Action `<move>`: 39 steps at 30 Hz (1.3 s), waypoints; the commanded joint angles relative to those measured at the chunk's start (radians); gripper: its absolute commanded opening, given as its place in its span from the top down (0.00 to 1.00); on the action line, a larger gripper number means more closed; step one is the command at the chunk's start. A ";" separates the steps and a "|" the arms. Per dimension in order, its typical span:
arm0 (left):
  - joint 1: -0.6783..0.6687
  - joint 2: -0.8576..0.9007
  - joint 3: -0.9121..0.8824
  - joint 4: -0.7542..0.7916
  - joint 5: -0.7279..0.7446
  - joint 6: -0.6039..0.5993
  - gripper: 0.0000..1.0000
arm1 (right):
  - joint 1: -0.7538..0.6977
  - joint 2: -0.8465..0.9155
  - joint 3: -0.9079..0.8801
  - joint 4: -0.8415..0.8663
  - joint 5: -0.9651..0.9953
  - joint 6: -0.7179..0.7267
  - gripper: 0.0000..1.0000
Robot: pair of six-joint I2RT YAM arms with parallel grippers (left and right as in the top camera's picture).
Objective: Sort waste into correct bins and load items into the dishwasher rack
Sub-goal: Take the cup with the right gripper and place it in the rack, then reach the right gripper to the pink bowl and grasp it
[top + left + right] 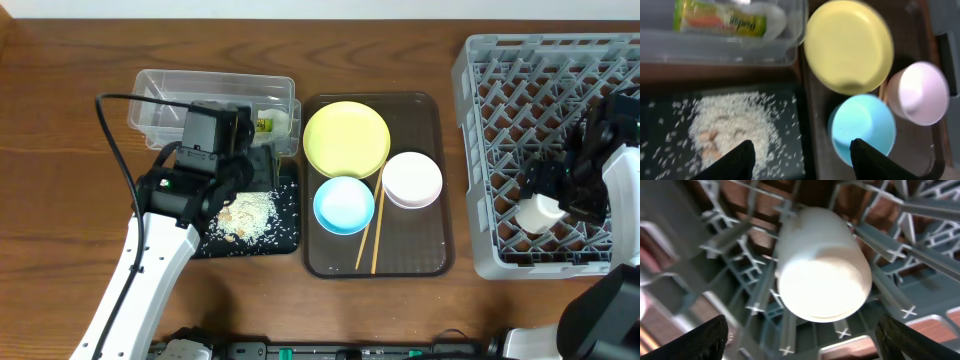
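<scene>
The small white cup [539,212] lies on its side in the grey dishwasher rack [480,150], also seen in the right wrist view [822,265]. My right gripper [800,340] is open just above it, apart from it. My left gripper [800,160] is open and empty over the black tray [285,238] that holds rice scraps [735,125]. The clear tub [150,90] holds the green-and-orange wrapper [720,20] and white tissue [772,20]. The yellow plate [346,138], light-blue bowl [344,204], white bowl [412,180] and chopsticks [372,232] rest on the brown tray [440,250].
A black cable [112,130] loops from the left arm over the wooden table. The rack's walls stand taller than the brown tray beside it.
</scene>
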 commanded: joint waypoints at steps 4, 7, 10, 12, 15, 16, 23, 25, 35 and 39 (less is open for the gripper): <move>0.003 0.006 0.007 -0.117 -0.215 -0.110 0.36 | 0.057 -0.154 0.097 0.060 -0.296 -0.107 0.16; 0.003 0.006 0.007 -0.145 -0.237 -0.130 0.36 | 0.146 -0.197 0.097 0.100 -0.321 -0.124 0.16; 0.003 0.006 0.007 -0.146 -0.237 -0.137 0.35 | 0.254 -0.194 0.089 0.129 -0.311 -0.124 0.19; 0.003 0.007 0.007 -0.146 -0.237 -0.137 0.35 | 0.325 -0.177 0.070 0.156 -0.292 -0.122 0.22; 0.003 0.006 0.007 -0.146 -0.237 -0.137 0.35 | 0.412 -0.128 0.051 0.188 -0.196 -0.062 0.30; 0.003 0.006 0.007 -0.146 -0.237 -0.137 0.35 | 0.432 -0.107 0.048 0.197 -0.169 -0.037 0.32; 0.003 0.007 0.007 -0.146 -0.237 -0.137 0.35 | 0.523 0.083 0.048 0.229 -0.025 0.075 0.47; 0.003 0.006 0.007 -0.146 -0.237 -0.137 0.35 | 0.528 0.132 0.048 0.247 -0.024 0.079 0.50; 0.003 0.006 0.007 -0.146 -0.238 -0.137 0.35 | 0.529 0.340 0.048 0.271 -0.024 0.102 0.71; 0.003 0.006 0.007 -0.146 -0.238 -0.137 0.35 | 0.529 0.374 0.048 0.283 -0.024 0.102 0.87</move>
